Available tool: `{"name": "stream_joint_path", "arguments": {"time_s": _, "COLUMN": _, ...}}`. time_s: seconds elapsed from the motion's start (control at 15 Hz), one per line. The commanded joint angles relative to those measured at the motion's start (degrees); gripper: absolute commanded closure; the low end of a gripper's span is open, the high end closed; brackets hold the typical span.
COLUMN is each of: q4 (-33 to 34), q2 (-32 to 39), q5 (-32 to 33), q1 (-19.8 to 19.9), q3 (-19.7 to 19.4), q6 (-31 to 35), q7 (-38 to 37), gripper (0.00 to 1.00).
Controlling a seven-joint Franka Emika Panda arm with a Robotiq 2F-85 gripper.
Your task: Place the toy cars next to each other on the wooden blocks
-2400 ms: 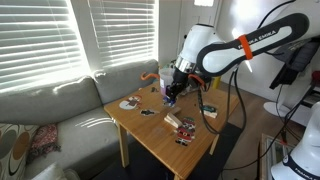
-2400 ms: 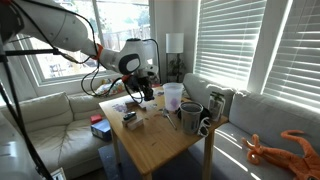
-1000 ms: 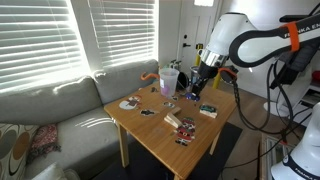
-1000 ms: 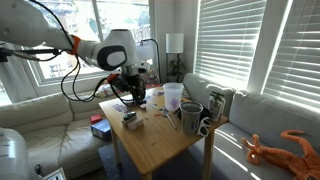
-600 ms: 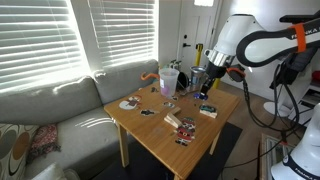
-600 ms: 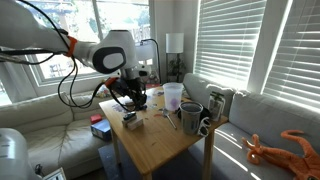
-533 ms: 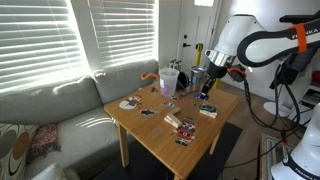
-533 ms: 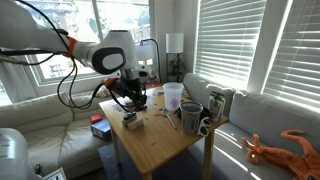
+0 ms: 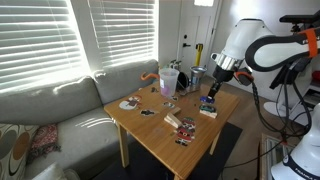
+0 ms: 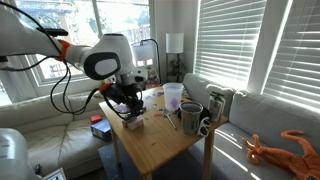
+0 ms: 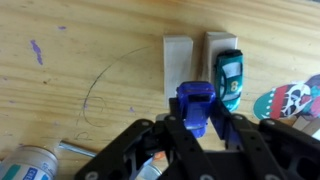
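Note:
In the wrist view my gripper (image 11: 200, 122) is shut on a blue toy car (image 11: 195, 103), held just short of two pale wooden blocks lying side by side. The left block (image 11: 177, 62) is bare. The right block (image 11: 218, 42) carries a teal toy car (image 11: 229, 78). In both exterior views the gripper (image 9: 212, 88) (image 10: 130, 104) hangs low over the blocks (image 9: 208, 112) near the table's edge.
A skull sticker (image 11: 291, 101) lies right of the blocks and a white tube (image 11: 25, 165) at the lower left. A pale cup (image 10: 173, 96), mugs (image 10: 191, 119) and small items (image 9: 181, 125) stand on the table (image 10: 160, 150). A sofa (image 9: 50, 120) borders it.
The arm has swung from over the table's middle, near the cup, across to the edge where the blocks lie.

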State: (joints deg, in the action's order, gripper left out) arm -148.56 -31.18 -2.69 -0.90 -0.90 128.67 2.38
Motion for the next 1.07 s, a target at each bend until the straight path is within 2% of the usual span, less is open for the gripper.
{"name": "stream_joint_path", "arguments": {"time_s": 0.0, "q4": -4.0, "q2": -4.4, "q5": 0.5, "q1": 0.4, "q3": -0.5, "q6": 1.8, "q7": 0.8, "gripper": 0.90}}
{"name": "stream_joint_path", "arguments": {"time_s": 0.53, "q4": -8.8, "q2": -8.2, "q5": 0.2, "q1": 0.9, "q3": -2.4, "q6": 4.6, "q7": 2.3, "gripper": 0.90}}
{"name": "stream_joint_path", "arguments": {"time_s": 1.0, "q4": -9.5, "q2": -8.3, "q5": 0.0, "q1": 0.7, "q3": -3.7, "q6": 5.5, "q7": 4.3, "gripper": 0.90}}
